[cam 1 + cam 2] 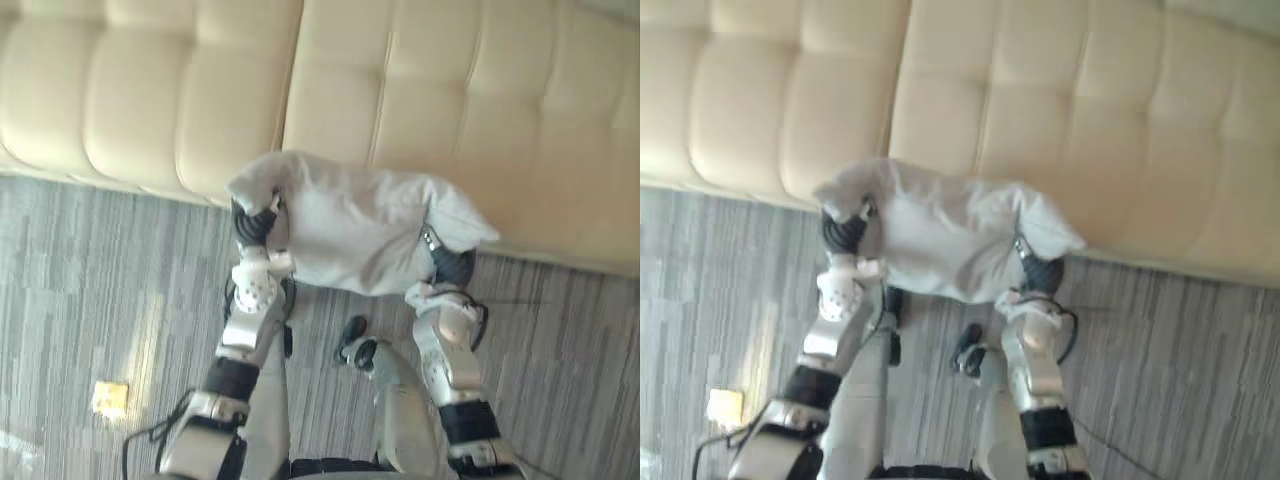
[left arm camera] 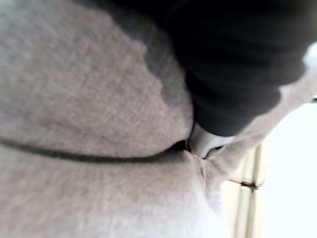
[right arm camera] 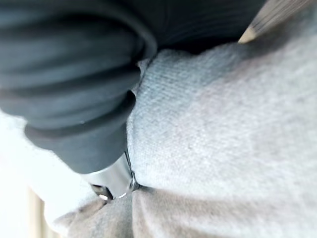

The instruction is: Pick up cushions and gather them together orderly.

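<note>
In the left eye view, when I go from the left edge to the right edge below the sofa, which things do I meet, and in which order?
Yellow scrap on the carpet → left hand → grey cushion → right hand.

A cream sofa (image 1: 450,100) fills the upper half of the frame from the left edge to the right, its front edge sloping down toward the right. Its padding is stitched into broad squares, and a seam (image 1: 292,90) left of centre splits it into two sections. Below it lies a grey floor (image 1: 90,270) with fine streaks. A pale band of light (image 1: 140,340) falls on the floor at lower left, near a small yellow scrap (image 1: 110,398).
</note>
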